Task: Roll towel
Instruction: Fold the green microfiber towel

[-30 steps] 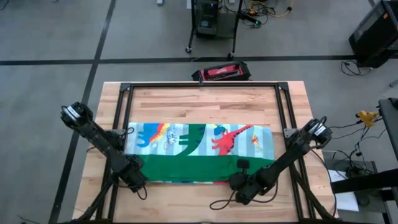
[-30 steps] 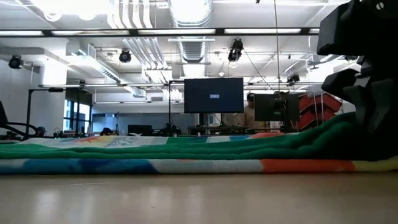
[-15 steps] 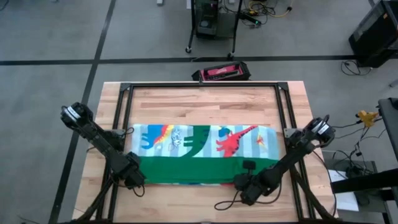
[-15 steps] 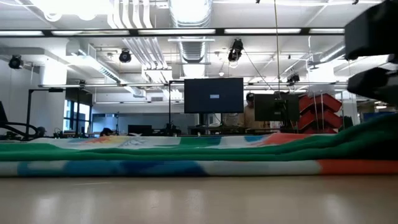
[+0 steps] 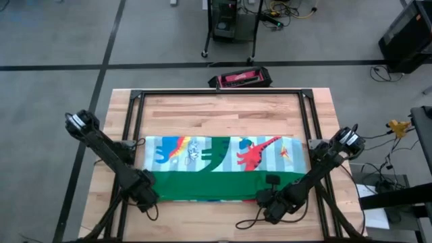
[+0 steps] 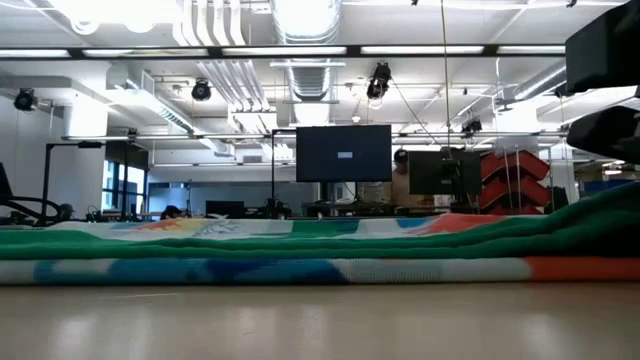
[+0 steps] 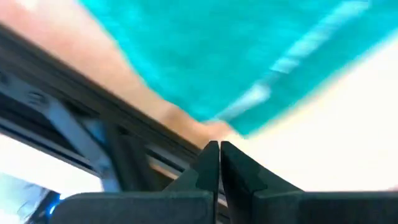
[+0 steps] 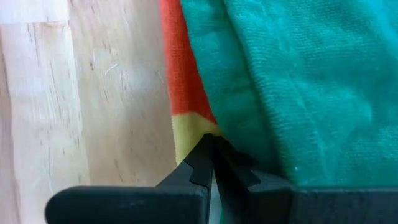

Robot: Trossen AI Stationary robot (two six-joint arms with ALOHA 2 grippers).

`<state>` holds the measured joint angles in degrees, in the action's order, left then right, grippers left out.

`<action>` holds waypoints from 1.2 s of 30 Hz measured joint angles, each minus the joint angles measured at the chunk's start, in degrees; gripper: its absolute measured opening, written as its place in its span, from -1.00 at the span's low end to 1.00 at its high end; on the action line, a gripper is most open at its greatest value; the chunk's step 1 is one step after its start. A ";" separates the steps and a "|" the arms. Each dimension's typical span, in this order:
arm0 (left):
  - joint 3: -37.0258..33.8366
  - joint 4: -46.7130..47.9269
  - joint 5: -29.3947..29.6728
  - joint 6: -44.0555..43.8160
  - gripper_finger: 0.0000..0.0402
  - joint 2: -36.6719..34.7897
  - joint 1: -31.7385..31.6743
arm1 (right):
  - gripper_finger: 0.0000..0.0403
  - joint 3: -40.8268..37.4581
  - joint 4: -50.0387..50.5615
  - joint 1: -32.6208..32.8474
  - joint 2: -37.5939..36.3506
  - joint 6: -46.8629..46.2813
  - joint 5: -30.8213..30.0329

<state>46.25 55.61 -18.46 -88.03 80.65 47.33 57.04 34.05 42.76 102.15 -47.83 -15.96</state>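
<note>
The towel point(image 5: 223, 154) lies spread across the table with its dinosaur print up. Its near part is folded over, so the green back point(image 5: 209, 185) shows. My right gripper point(image 8: 211, 146) is shut on the towel's near edge toward the right end point(image 5: 271, 198). In the low view it is the dark mass point(image 6: 605, 80) at the right. My left gripper point(image 7: 219, 148) is shut just above the towel's near left corner point(image 5: 147, 196), and nothing shows between its fingers. My left gripper: I cannot tell whether it touches the towel; the green corner point(image 7: 224, 124) shows just past its shut fingertips. My right gripper pinches the towel's near edge point(image 8: 200, 127), where the orange-yellow printed strip meets the green fold. Its fingers slant steeply down from above. That end of the towel point(image 6: 590, 215) rises off the table toward the fingers while the rest lies flat.
A black metal frame point(image 5: 216, 92) runs around the work area. Bare wood point(image 5: 216, 115) lies beyond the towel's far edge. A red and black case point(image 5: 239, 77) sits past the table's far edge. A black cable point(image 5: 246, 221) loops near my right gripper.
My right gripper has moved toward the table's right edge, dragging the towel with it. The whole towel has slid a short way to the right. My left gripper has risen by the near left corner, where the towel stays flat.
</note>
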 joint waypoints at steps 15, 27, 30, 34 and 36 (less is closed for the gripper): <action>-9.01 -14.49 3.94 3.91 -1.00 2.49 0.64 | -1.00 0.00 -0.05 0.24 0.02 -0.85 -0.58; -9.82 -2.49 2.56 2.76 -1.00 1.98 0.90 | -1.00 0.00 -0.15 0.20 0.02 -1.27 -0.98; -9.28 -2.41 2.88 2.72 -1.00 1.98 0.90 | -1.00 0.02 0.15 0.22 0.02 -1.27 -0.91; -6.78 1.95 2.58 2.67 -1.00 1.52 0.99 | -1.00 0.01 0.12 0.22 -0.49 -1.19 -0.28; -4.74 4.12 2.57 2.65 -1.00 1.00 1.01 | -1.00 -0.03 0.19 0.32 -1.38 -1.13 0.41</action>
<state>41.51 59.73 -15.88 -85.38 81.65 48.34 57.01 34.24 43.08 100.77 -48.96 -15.55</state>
